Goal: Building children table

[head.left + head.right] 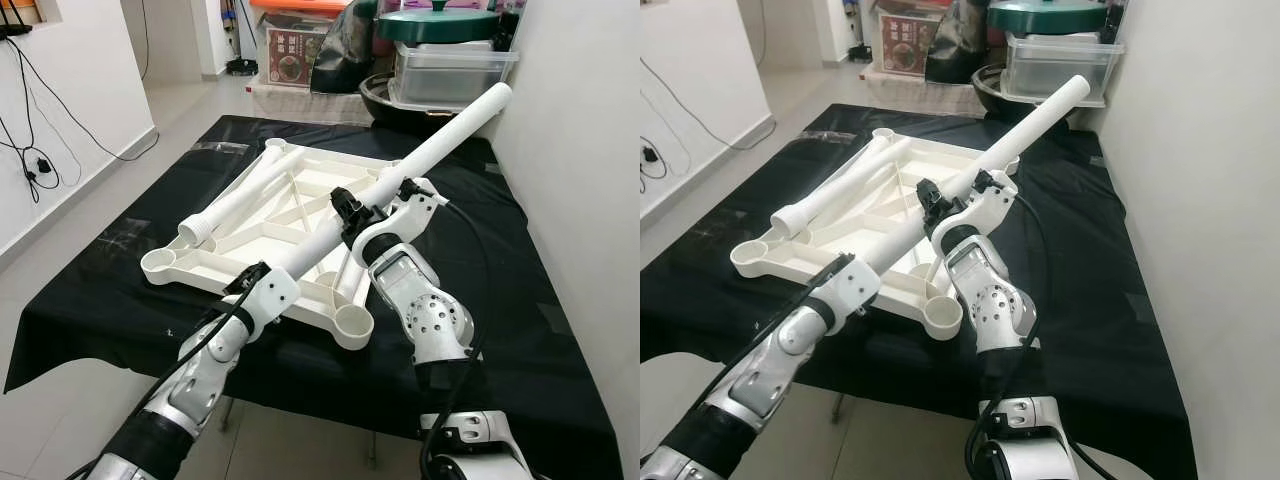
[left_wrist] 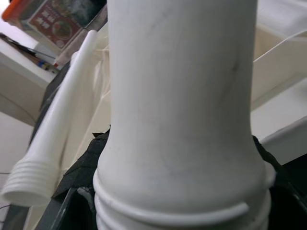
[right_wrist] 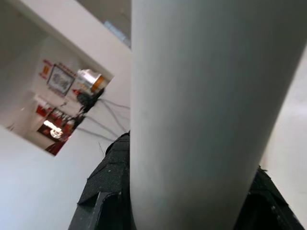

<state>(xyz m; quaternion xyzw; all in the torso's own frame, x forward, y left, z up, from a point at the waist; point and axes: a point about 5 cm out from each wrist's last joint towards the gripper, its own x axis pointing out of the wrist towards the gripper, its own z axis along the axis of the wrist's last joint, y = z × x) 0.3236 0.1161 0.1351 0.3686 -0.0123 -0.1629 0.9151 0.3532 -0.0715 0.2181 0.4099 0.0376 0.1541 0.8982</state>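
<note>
A white plastic table top [image 1: 205,272] lies upside down on the black-covered table [image 1: 560,330], its round corner sockets facing up. One white leg [image 1: 240,196] rests slanted across it, threaded end toward the near left. I hold a second long white leg [image 1: 440,146] above the top, slanting from near left up to far right. My left gripper [image 1: 252,280] is shut on its threaded lower end [image 2: 182,201]. My right gripper [image 1: 352,210] is shut around its middle [image 3: 201,105]. The nearest empty socket [image 1: 353,323] sits just below the held leg.
A clear storage box [image 1: 450,70] with a green lid [image 1: 435,24] and a dark pan [image 1: 385,98] stand behind the table. A white wall [image 1: 585,150] runs close along the right side. Cables [image 1: 38,160] hang on the left wall. Open floor lies to the left.
</note>
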